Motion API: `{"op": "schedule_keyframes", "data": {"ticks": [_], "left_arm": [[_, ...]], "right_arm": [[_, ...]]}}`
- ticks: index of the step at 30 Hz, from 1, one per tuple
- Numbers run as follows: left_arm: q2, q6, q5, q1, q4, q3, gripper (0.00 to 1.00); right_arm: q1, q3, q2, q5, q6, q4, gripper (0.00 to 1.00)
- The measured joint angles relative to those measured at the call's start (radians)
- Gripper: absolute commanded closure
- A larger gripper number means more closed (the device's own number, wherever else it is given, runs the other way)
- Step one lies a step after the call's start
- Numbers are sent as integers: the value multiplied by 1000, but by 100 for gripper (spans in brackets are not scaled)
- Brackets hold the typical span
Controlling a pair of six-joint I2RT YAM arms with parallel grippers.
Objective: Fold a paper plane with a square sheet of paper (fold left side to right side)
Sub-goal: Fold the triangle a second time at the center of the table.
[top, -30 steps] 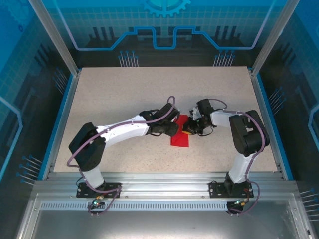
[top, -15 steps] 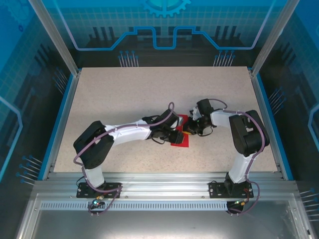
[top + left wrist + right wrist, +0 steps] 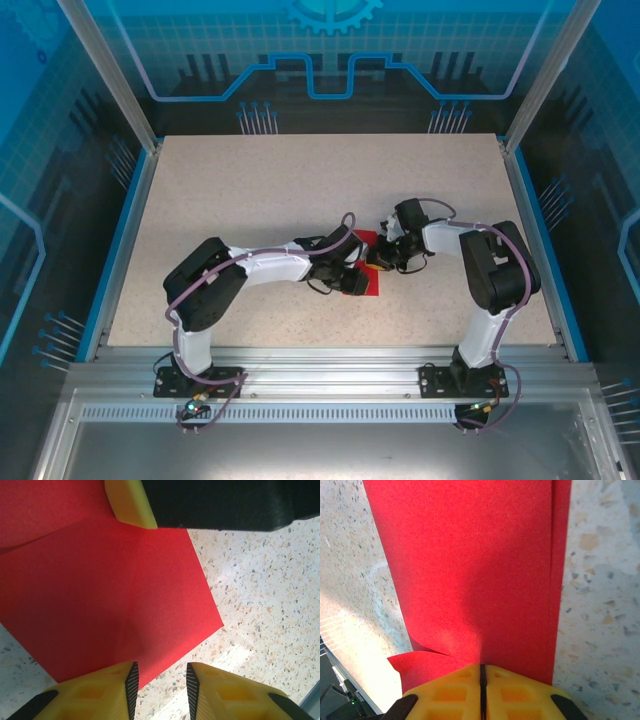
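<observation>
Red paper sheet (image 3: pixel 110 595) flat on the worktop (image 3: pixel 260 605).
We see the left claw (image 3: pixel 160 680) partly open at its edge, the right claw (image 3: pixel 481 680) closed, tips on it.

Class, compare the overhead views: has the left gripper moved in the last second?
Yes. The left gripper slid toward the table's near metal rail, over the thin red paper sheet.

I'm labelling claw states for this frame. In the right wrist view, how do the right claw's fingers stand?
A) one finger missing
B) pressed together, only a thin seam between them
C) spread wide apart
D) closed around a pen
B: the right claw shows its two yellow fingers meeting along a thin dark seam, with their tips at the edge of the red paper.
</observation>
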Motion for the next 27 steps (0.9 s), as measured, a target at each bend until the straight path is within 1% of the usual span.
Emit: {"op": "schedule_keyframes", "data": {"ticks": [24,27], "left_arm": [[0,-34,1,18,-5,-16,67],[0,-43,1,19,-5,-16,69]], "right_arm": [[-1,1,2,-2,-10,-1,91],[-1,1,2,-1,-11,-2,91]]}}
